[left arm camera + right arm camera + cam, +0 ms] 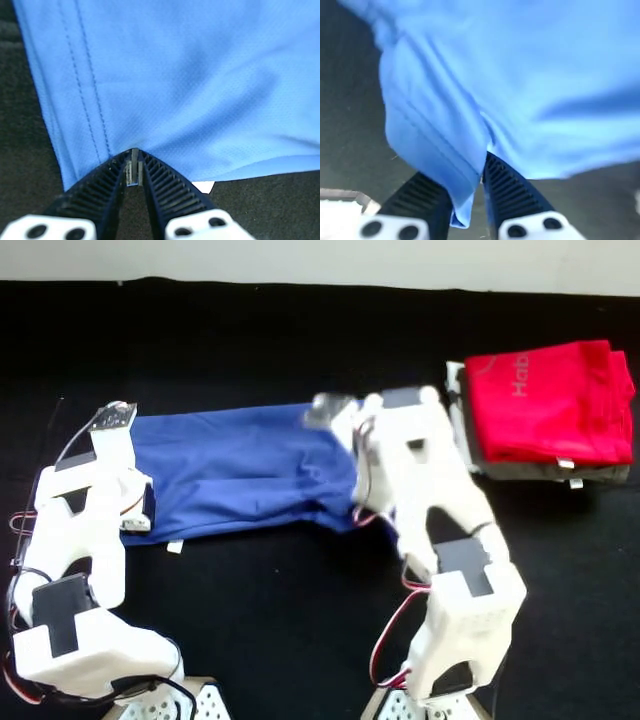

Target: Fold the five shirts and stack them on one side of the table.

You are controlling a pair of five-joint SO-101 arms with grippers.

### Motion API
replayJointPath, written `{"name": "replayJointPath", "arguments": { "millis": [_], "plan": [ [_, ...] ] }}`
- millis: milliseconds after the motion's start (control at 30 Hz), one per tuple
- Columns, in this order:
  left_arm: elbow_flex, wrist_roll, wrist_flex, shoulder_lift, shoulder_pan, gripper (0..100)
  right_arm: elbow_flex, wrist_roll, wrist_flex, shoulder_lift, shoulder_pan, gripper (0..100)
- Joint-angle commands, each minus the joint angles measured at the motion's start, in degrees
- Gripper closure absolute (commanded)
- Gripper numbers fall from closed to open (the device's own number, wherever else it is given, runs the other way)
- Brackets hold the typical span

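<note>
Now the blue shirt (240, 470) lies across the middle of the counter (250, 340). The left claw (134, 170) pinches one end tight, the right claw (470, 197) the other. The left stays down while the right moves; both should keep the cloth flat, then fold it evenly with no wrinkles.

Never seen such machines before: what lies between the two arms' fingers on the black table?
A blue fabric shirt, rumpled, stretches from the left arm's fingers to the right arm's fingers, both shut on it; the high view shows the span.
</note>
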Motion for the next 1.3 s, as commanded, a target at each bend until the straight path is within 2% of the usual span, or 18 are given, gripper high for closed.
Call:
{"name": "replayJointPath", "arguments": {
  "millis": [0,333,433,500,567,700,800,1033,1100,1200,1267],
  "plan": [
    [0.13,0.44,-1.49,0.48,-1.45,99,-12.7,0.53,1.36,1.54,0.92,99.2],
    [0.22,0.44,-1.49,0.48,-1.54,99,-38.55,0.53,1.71,24.84,-0.48,98.5],
    [0.75,0.44,-1.58,0.4,-1.54,99,-45.85,-1.58,1.8,30.55,-0.22,88.4],
    [0.75,0.44,-1.58,0.4,-1.54,99,-50.95,-6.24,1.1,33.54,0.22,78.1],
    [0.75,0.44,-1.58,0.4,-1.54,99,-55.6,-11.87,-0.92,36.44,0.84,73.5],
    [0.75,0.44,-1.58,0.4,-1.54,99,-64.57,-20.48,-3.21,41.01,3.21,75.7],
    [0.75,0.44,-1.58,0.4,-1.54,99,-72.75,-24.35,-0.22,41.45,4.53,76.2],
    [0.75,0.44,-1.58,0.4,-1.54,99,-92.09,-25.23,14.29,41.89,3.47,76.5],
    [0.75,0.44,-1.58,0.4,-1.54,99,-91.74,-25.23,14.2,41.45,3.12,82.2],
    [0.75,0.44,-1.58,0.4,-1.54,99,-90.59,-25.32,14.29,42.07,0.04,99.8],
    [0.75,0.44,-1.58,0.4,-1.54,99,-86.9,-25.41,14.29,41.45,-3.03,96.8]
  ]
}}
